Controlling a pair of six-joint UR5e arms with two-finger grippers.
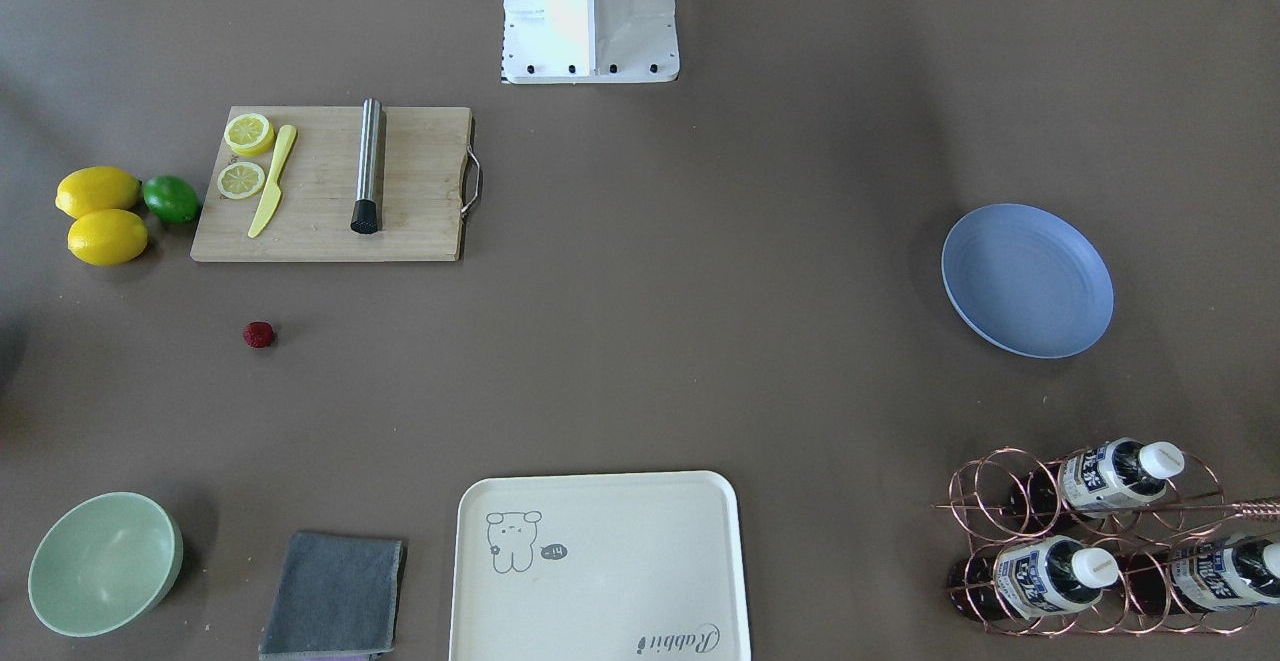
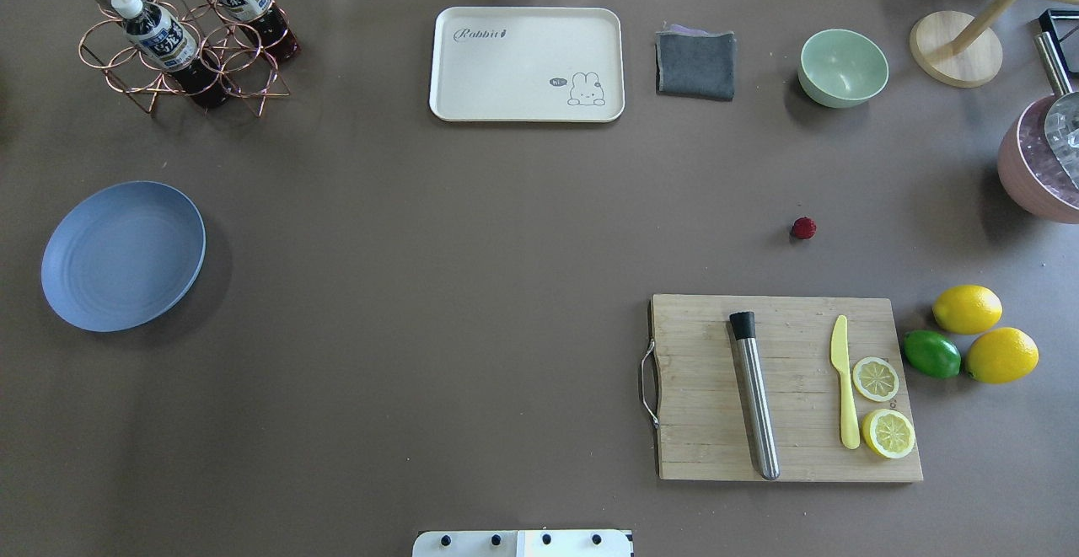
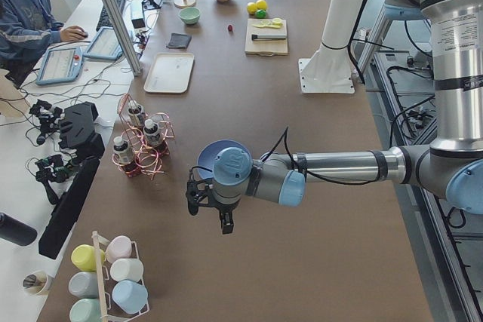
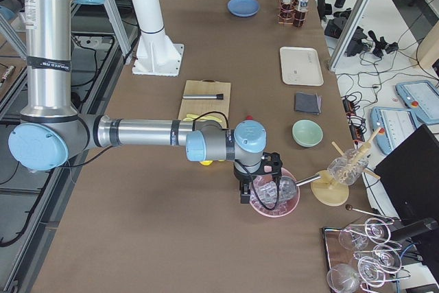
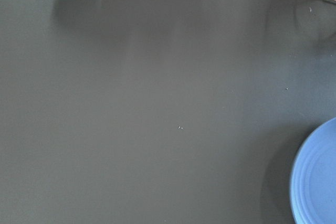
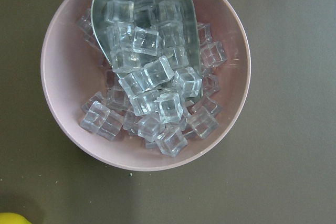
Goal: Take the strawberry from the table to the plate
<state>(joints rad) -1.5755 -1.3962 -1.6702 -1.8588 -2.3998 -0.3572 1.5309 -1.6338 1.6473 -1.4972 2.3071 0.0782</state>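
Note:
The strawberry, small and dark red, lies on the grey-brown table just past the cutting board. Far across the table sits the light blue plate, with nothing on it. Neither gripper appears in the overhead or front views. In the exterior left view my left gripper hangs near the plate; the left wrist view catches the plate's rim. In the exterior right view my right gripper hovers over a pink bowl of ice. Both grippers are open.
A wooden cutting board holds a metal muddler, a yellow knife and lemon halves. Two lemons and a lime lie beside it. A cream tray, grey cloth, green bowl, bottle rack and pink ice bowl ring the table.

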